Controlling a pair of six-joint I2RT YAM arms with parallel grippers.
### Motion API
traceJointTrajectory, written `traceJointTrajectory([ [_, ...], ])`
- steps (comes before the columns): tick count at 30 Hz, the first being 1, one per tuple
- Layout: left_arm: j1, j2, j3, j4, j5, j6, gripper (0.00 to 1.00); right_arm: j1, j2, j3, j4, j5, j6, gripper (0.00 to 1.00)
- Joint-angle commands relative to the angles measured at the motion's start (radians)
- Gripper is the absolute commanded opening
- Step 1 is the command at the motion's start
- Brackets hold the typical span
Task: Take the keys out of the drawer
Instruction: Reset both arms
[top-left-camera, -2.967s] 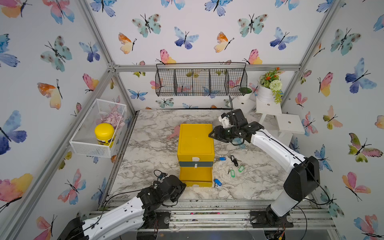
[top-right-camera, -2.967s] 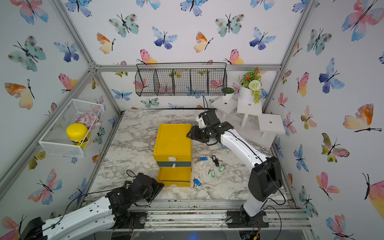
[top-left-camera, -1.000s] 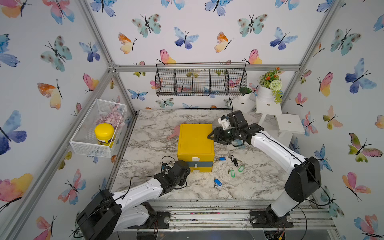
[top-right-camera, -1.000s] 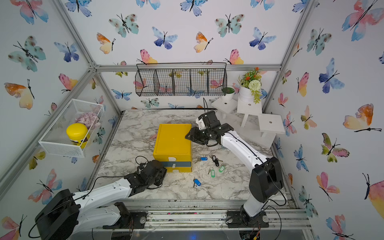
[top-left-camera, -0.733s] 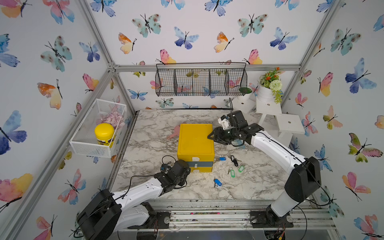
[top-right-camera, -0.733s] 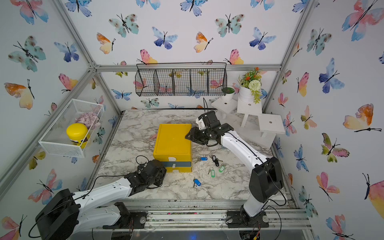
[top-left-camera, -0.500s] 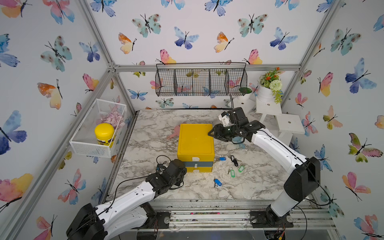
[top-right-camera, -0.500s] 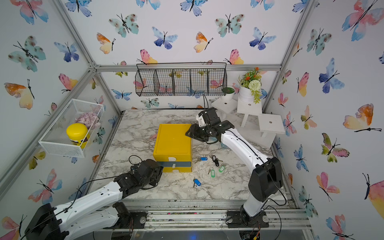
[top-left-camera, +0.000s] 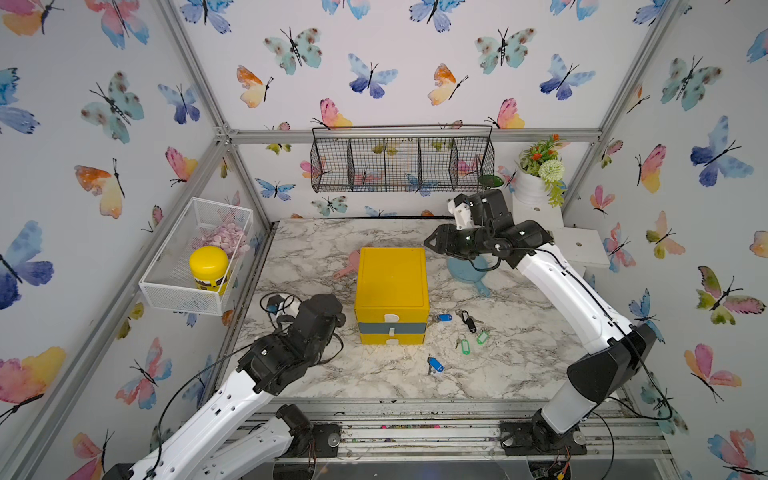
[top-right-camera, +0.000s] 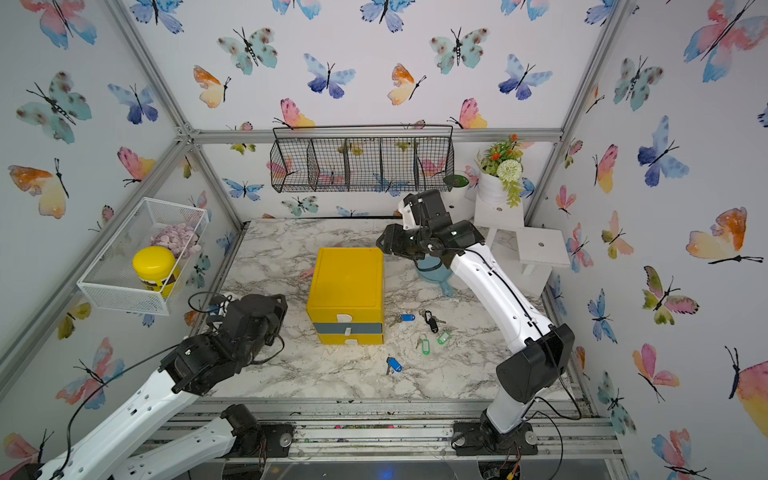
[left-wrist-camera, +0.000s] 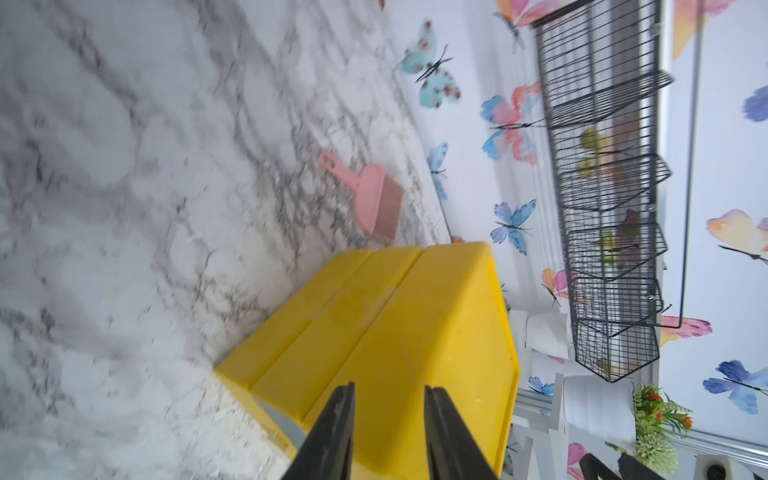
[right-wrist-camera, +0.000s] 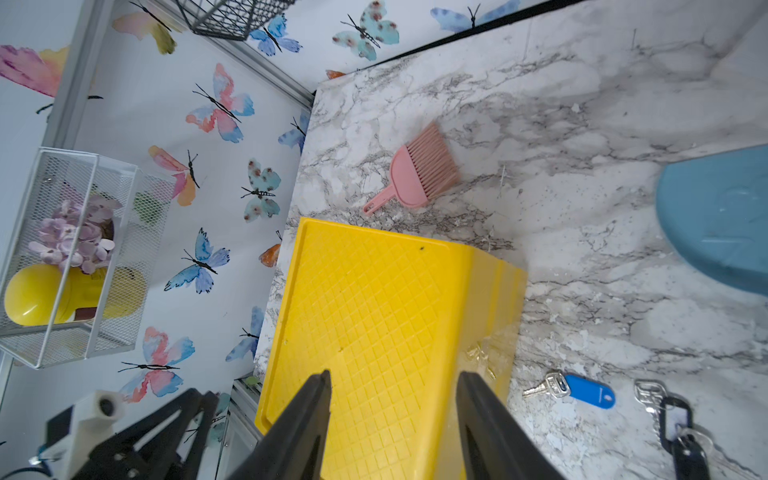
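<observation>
Looking down in both top views, we see the keys lying loose on the marble table. All of them are outside the yellow drawer unit, just to its right, and its three fronts sit flush. Two blue tags, two green and one black are spread near its front right corner. The left gripper hovers beside the unit's left side, near the front; from up here we cannot tell how its jaws stand. The right gripper hangs by the unit's rear right corner, with a blue dustpan on the table below its wrist.

From the left wrist, we find the left gripper parted with nothing between its fingers. The unit's yellow wall shows through the gap, and a pink brush lies beyond it on the table.

From the right wrist, we see the right gripper spread wide and empty above the unit's gridded top. A blue-tagged key and the black-tagged key lie on the marble beside the unit.
</observation>
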Motion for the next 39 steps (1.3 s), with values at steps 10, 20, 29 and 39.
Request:
traceJointTrajectory([
  [10,0.519,0.242,-0.001,0.323,0.199,0.912,0.52,-0.409,0.027,-0.205,0.189,0.172,-0.267,0.56],
  [20,0.707,0.234,-0.357,0.727,0.321,1.28,0.59,-0.451,-0.121,-0.868,0.955,0.423,-0.569,0.61],
  [29,0.783,0.096,-0.723,1.172,0.443,1.382,0.6,-0.458,-0.118,-1.225,1.389,0.352,-0.606,0.62],
  [39,0.838,0.199,-0.878,1.491,0.676,1.275,0.62,-0.464,-0.058,-1.341,1.582,0.347,-0.604,0.61],
])
